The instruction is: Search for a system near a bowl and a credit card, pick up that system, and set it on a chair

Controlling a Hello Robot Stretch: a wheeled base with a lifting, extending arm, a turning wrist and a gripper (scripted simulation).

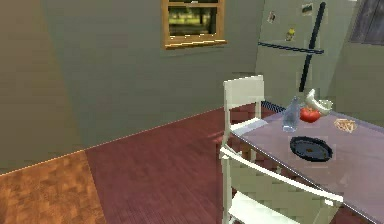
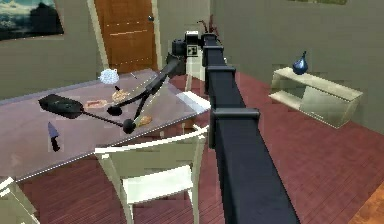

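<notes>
My arm (image 2: pixel 228 120) reaches out over the floor beside a purple-grey table (image 2: pixel 30 125), and the gripper (image 2: pixel 181 57) turns in from its far end over the tabletop. The black jointed thing (image 2: pixel 62 104), shaped like a folding lamp, is the gripper itself, and a black long-handled thing reaches left from its tips. I cannot tell whether the gripper holds anything. A pale blue-white rounded thing (image 2: pixel 108 76), a small plate (image 2: pixel 95 103) and a small dark blue item (image 2: pixel 53 136) lie nearby. A white chair (image 2: pixel 150 170) stands at the table's near side. In the forward view the table (image 1: pixel 345 165) carries a dark round pan (image 1: pixel 310 148).
Two white chairs (image 1: pixel 243 100) (image 1: pixel 270 195) stand by the table in the forward view, with a red round thing (image 1: pixel 310 114) and a glass bottle (image 1: pixel 290 115) on top. A wooden door (image 2: pixel 125 35) is behind the table. A low shelf (image 2: pixel 315 95) bears a blue vase (image 2: pixel 300 63). Red floor (image 1: pixel 160 160) lies between.
</notes>
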